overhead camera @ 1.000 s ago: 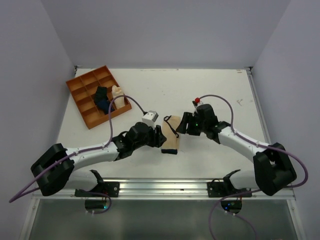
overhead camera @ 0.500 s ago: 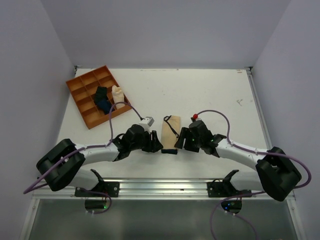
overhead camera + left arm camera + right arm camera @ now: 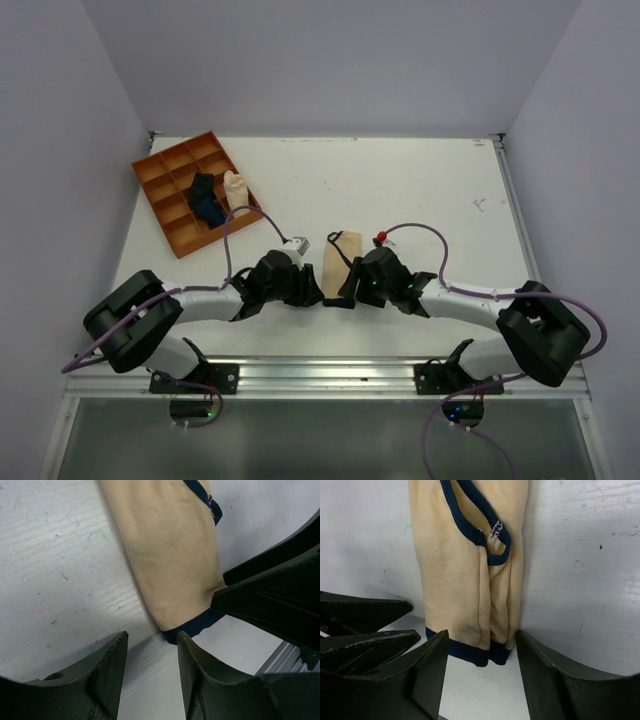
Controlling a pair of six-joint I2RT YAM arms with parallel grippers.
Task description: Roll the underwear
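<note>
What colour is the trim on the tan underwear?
Dark navy, nearly black. The trim on the underwear shows best in the right wrist view.

Left arm: stretched low from the near-left base, forearm angled inward toward centre.
Left gripper: pointing right, fingers spread, jaws apart.
Right arm: stretched low from the near-right base, forearm angled inward toward centre.
Right gripper: pointing left, fingers spread, jaws apart.
Both grippers facing tip to tip at centre, near each other; contact between tips not discernible.
</note>
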